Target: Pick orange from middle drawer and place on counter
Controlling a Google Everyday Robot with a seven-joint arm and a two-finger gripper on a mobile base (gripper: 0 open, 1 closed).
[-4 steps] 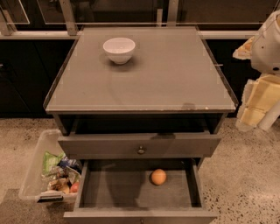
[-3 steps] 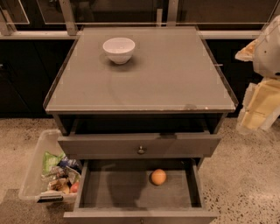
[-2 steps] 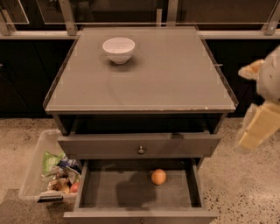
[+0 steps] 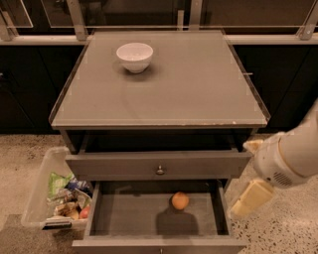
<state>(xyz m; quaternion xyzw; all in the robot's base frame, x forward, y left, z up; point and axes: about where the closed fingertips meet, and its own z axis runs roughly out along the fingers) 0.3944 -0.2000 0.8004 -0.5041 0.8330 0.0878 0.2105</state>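
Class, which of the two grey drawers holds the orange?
The lowest drawer, pulled open, orange inside; the knobbed drawer above is partly open too. The claw hangs right of both.

Room setting. A speckled beige stone floor (image 4: 20, 163) runs along the left and right edges of the view. Behind the grey cabinet (image 4: 159, 164) stand dark cupboard fronts (image 4: 25, 89), topped by a pale ledge (image 4: 39, 39). Slanted metal posts (image 4: 77, 17) rise from the ledge and frame dark glass panels (image 4: 129, 10). A clear plastic bin (image 4: 42, 183) of packets sits on the floor at the cabinet's lower left corner. The gripper (image 4: 254, 173) hangs at the cabinet's lower right corner.
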